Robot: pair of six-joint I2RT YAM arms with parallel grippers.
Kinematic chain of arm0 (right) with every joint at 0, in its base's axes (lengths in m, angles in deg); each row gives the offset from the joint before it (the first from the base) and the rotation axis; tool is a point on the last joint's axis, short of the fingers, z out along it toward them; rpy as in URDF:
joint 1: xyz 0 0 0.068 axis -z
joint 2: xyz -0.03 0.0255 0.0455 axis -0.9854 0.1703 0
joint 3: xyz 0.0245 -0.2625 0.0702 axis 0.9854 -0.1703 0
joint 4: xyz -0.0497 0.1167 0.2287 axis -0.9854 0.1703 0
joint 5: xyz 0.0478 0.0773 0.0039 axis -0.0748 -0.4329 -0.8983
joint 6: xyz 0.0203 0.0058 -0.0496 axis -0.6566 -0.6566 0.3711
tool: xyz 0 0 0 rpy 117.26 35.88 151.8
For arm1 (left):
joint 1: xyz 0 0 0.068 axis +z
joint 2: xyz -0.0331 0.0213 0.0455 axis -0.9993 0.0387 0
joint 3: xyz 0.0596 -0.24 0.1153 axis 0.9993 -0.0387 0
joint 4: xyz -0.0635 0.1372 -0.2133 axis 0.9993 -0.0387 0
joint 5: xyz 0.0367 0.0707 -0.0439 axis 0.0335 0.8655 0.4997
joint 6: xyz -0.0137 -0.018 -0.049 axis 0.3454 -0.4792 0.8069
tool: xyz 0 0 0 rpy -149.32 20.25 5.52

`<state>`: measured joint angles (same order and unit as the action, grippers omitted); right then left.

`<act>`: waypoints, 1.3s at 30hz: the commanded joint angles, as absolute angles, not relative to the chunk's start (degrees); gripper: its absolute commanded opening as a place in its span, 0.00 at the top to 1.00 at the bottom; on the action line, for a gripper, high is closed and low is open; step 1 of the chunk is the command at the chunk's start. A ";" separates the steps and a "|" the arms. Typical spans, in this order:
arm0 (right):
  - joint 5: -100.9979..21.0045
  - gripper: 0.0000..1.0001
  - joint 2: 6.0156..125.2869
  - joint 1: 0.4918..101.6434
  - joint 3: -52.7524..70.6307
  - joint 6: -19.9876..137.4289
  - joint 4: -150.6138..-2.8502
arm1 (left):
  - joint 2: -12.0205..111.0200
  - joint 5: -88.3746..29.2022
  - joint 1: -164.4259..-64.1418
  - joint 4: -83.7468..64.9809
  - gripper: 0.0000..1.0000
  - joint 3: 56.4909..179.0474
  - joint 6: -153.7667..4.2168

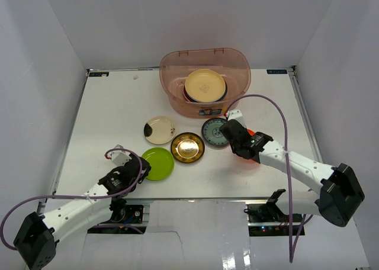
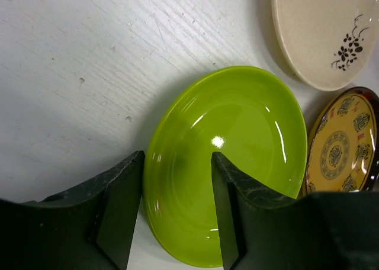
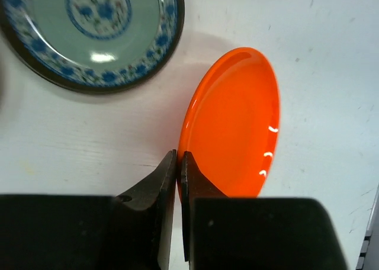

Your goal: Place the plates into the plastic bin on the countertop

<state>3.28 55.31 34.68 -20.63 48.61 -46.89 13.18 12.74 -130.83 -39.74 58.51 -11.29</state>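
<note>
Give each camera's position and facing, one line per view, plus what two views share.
Top external: above and behind the arms, looking down on countertop, plastic bin and plates; both arms show.
Left wrist: on the left arm, facing down at the lime green plate; left gripper straddles its rim.
Right wrist: on the right arm, facing down at the orange plate; right gripper pinches its rim.
Shared: top and left wrist both show the lime green plate.

Top view: orange plate (image 1: 244,158) is mostly hidden under the right arm (image 1: 278,154). Plates (image 1: 187,96) beneath the tan plate (image 1: 205,84) in the far bin (image 1: 172,66) show rims only. Bin label (image 1: 210,112) is too small to read.
</note>
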 commanded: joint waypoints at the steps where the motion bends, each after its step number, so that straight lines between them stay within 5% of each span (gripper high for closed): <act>1: 10.44 0.92 52.69 32.39 -10.82 50.23 -42.79 | 12.51 12.07 -130.76 -39.26 0.41 56.06 -10.68; 8: 16.59 0.92 58.91 30.63 6.23 58.04 -42.87 | 11.54 11.55 -130.76 -37.59 0.53 54.48 -11.12; 13: 17.22 0.92 64.10 30.53 14.94 74.11 -57.53 | 11.62 11.63 -130.76 -36.80 0.75 54.48 -12.00; 20: 0.03 0.92 81.76 34.22 24.53 92.42 -74.56 | 11.10 10.93 -130.76 -37.15 0.99 54.56 -12.53; 36: -10.03 0.92 112.45 40.99 42.90 95.43 -80.40 | -2.69 -0.49 -130.85 -39.26 1.00 58.43 -22.01; 39: -9.94 0.66 111.58 41.26 42.12 92.79 -80.49 | -6.56 -0.67 -130.85 -43.20 1.00 60.80 -22.37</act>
